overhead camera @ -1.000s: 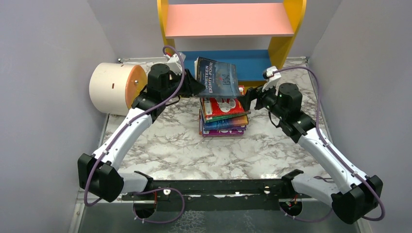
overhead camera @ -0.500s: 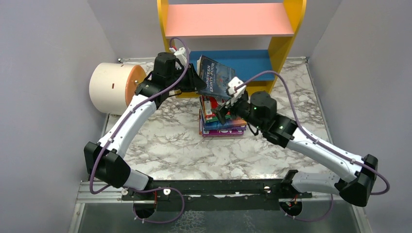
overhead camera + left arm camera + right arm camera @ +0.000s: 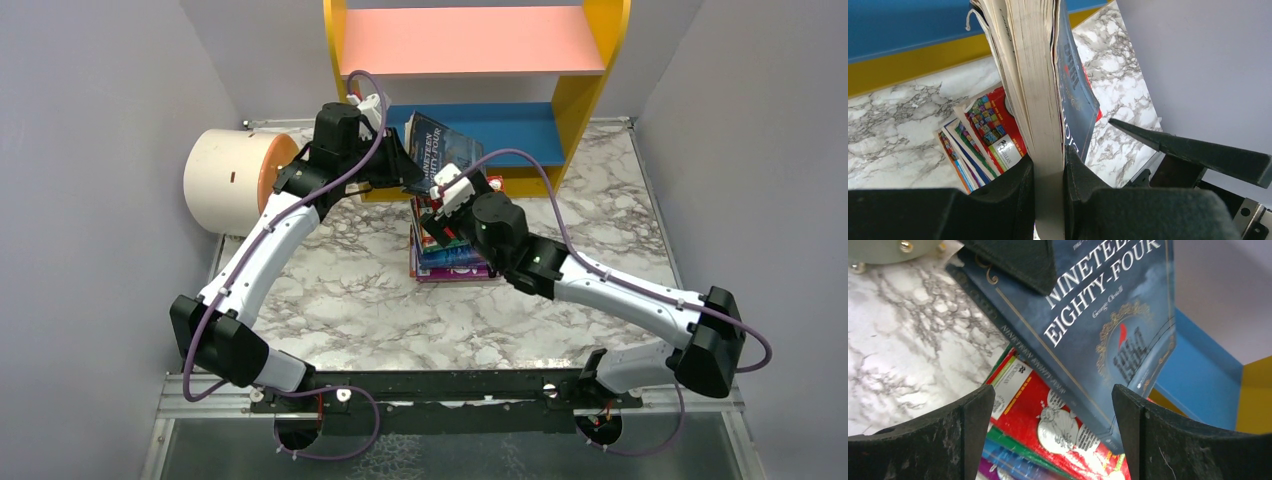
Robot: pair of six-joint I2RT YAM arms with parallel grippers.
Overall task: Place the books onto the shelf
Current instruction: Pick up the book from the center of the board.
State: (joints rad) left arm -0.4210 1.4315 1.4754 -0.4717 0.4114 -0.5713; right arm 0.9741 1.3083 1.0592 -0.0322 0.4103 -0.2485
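Note:
My left gripper (image 3: 405,176) (image 3: 1049,167) is shut on the lower edge of a dark blue book (image 3: 441,148) (image 3: 1034,75) titled "Nineteen Eighty-Four" (image 3: 1098,320). It holds the book tilted in the air, just in front of the shelf's blue lower board (image 3: 525,128). Below it lies a stack of books (image 3: 448,262) (image 3: 985,132) with a red one (image 3: 1048,427) on top. My right gripper (image 3: 437,214) (image 3: 1053,391) hovers open over that stack, under the blue book's lower corner, touching nothing. The shelf has yellow sides (image 3: 592,60) and a pink upper board (image 3: 470,40).
A cream cylinder with an orange end (image 3: 236,180) lies on its side left of my left arm. Grey walls close in the marble table (image 3: 350,300) on both sides. One finger of my right gripper (image 3: 1193,150) shows close beside the held book.
My right arm has swung left from beside the blue book to above the stack, its jaws narrowing slightly. My left gripper has kept the book nearly in place.

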